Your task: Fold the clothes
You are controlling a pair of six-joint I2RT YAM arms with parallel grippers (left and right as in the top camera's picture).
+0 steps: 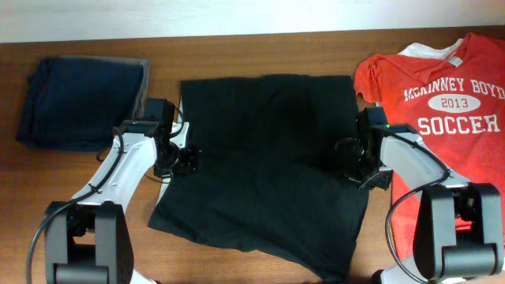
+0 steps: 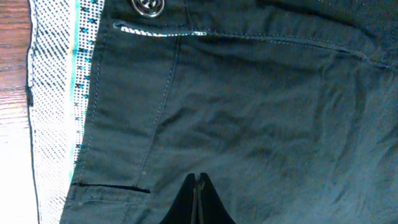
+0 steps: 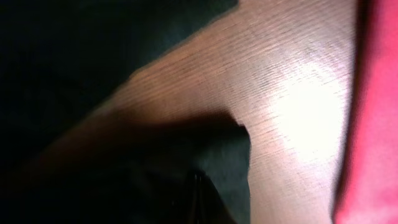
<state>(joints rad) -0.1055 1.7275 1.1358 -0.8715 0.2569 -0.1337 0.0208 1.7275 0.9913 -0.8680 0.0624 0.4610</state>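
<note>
The black shorts [image 1: 268,158] lie spread in the middle of the table. My left gripper [image 1: 187,162] is at their left edge, next to the whitish waistband strip [image 1: 177,136]. In the left wrist view its fingers [image 2: 198,180] are pressed together on the dark fabric [image 2: 249,112], with the patterned inner strip [image 2: 56,93] to the left and a button [image 2: 148,6] at the top. My right gripper [image 1: 357,167] is at the shorts' right edge. Its fingers [image 3: 198,183] are shut in a dark fold of the shorts [image 3: 62,62].
A red T-shirt [image 1: 450,118] with white lettering lies at the right, close to the right arm, and shows as a red strip in the right wrist view [image 3: 373,124]. Folded navy and grey garments [image 1: 75,99] lie at the far left. Bare wood [image 3: 292,93] separates shorts and T-shirt.
</note>
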